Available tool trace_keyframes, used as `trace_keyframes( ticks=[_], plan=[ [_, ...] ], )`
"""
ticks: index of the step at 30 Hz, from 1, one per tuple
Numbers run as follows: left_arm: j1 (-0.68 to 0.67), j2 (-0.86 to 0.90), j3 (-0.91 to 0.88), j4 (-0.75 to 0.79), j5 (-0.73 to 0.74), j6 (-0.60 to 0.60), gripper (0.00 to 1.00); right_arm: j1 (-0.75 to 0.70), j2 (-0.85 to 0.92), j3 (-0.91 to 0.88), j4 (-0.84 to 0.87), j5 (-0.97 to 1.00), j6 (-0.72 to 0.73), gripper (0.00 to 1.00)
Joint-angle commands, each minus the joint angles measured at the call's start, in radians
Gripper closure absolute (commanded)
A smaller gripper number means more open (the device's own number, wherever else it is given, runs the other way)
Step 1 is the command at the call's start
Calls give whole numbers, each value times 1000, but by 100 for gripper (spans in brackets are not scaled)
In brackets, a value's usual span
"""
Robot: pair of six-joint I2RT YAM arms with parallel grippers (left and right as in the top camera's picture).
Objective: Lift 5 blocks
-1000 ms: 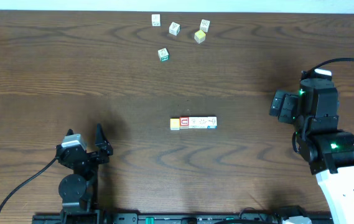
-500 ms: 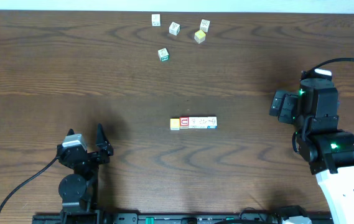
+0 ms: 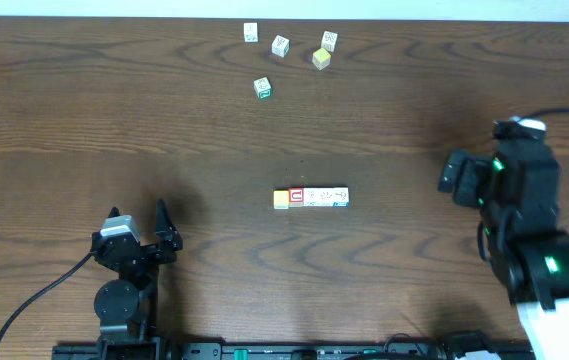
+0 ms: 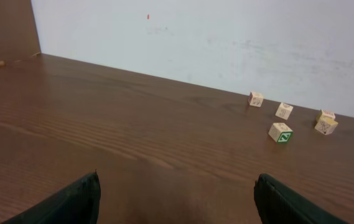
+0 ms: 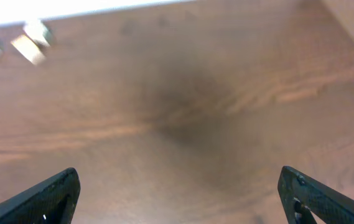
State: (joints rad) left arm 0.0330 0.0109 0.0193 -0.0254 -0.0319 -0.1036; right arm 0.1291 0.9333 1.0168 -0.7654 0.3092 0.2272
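Note:
The blocks lie in a tight row at the table's middle: a yellow-orange cube at the left end, a red-bordered one beside it, then three whitish ones. Neither wrist view shows this row. My left gripper sits near the front left, well to the left of the row. It is open, and in the left wrist view it has only bare table between its fingers. My right gripper hangs to the right of the row. It is open and empty in the blurred right wrist view.
Several loose cubes sit near the far edge: a green-bordered one, a pale yellow one and white ones. A white wall rises behind the table. Cables trail from both wrist cameras.
The right arm has shifted a little to the right and toward the front, and its wrist view is blurred. The left arm and all the blocks have stayed put.

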Motion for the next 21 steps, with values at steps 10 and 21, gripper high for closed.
trace_keyframes(
  ticks=[10,21],
  plan=[
    [6,-7,-15,-47,-2,10,20,-14,-584,-410,369,-169,11,1],
    [6,-7,-15,-47,-2,10,20,-42,-843,-826,888,-270,11,1]
  ],
)
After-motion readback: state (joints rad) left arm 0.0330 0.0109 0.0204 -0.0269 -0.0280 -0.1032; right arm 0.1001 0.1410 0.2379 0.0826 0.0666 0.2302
